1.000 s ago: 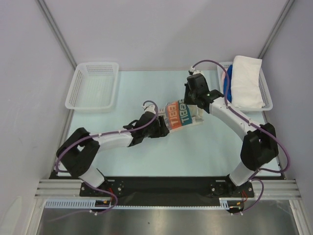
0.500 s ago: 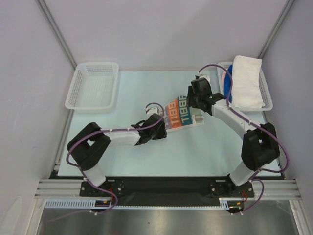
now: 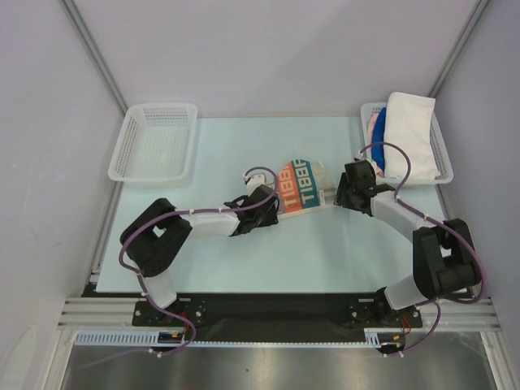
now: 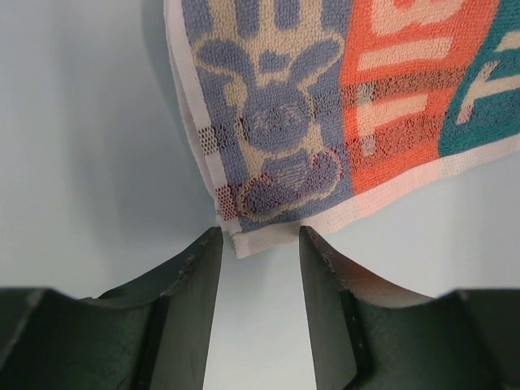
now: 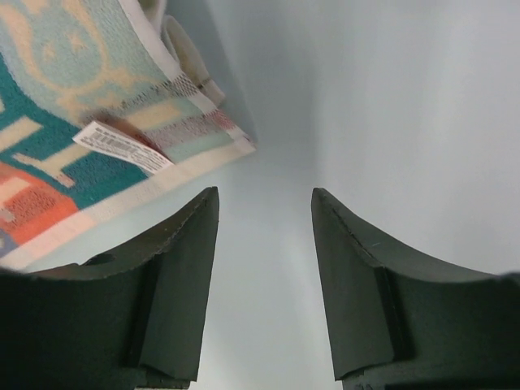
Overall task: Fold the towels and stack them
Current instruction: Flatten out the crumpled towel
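Observation:
A folded towel (image 3: 299, 187), cream with orange and teal letter blocks, lies flat on the pale green table. In the left wrist view the towel (image 4: 325, 97) shows a blue-grey rabbit, and its near corner sits just between the tips of my left gripper (image 4: 260, 240), which is open and not pinching it. That left gripper (image 3: 274, 203) is at the towel's near-left corner. My right gripper (image 3: 339, 195) stands open just right of the towel. In the right wrist view the towel (image 5: 73, 106) with its label lies up-left of the empty right gripper (image 5: 266, 195).
A white mesh basket (image 3: 443, 154) at the back right holds a folded white towel (image 3: 406, 134) over pink and blue cloth (image 3: 374, 124). Another white mesh basket (image 3: 154, 107) stands at the back left with nothing in it. Grey walls close in the table.
My right gripper has opened, let go of the towel and drawn back to the right. The left arm has shifted right, its jaws have narrowed, and the towel has settled flat.

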Motion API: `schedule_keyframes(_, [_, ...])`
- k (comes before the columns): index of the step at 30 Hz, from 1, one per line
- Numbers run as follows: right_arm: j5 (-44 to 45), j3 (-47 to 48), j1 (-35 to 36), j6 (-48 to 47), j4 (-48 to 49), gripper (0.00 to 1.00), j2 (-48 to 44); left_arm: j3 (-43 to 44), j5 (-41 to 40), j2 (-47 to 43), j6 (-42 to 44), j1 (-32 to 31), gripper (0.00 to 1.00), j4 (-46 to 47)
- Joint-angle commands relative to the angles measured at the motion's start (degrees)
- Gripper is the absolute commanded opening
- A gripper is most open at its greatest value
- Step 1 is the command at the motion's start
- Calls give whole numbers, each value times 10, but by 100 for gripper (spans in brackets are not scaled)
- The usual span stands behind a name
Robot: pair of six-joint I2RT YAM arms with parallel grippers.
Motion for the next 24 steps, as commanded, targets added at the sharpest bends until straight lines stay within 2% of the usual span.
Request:
schedule_keyframes(1, [-37, 7, -4, 11, 76, 54, 33, 22, -20, 11, 7, 0, 49, -3])
schedule_keyframes(7, [-53, -1, -5, 19, 118, 54, 83, 22, -27, 18, 7, 3, 47, -14])
schedule_keyframes(15, [-59, -10, -5, 24, 135, 50, 115, 13, -14, 17, 5, 3, 34, -13])
schedule_keyframes(18, [-57, -15, -4, 26, 134, 45, 103, 5, -9, 7, 0, 2, 32, -16])
schedule_keyframes(24, [-53, -15, -3, 29, 123, 20, 88, -7, 0, -15, -3, 2, 21, -12])
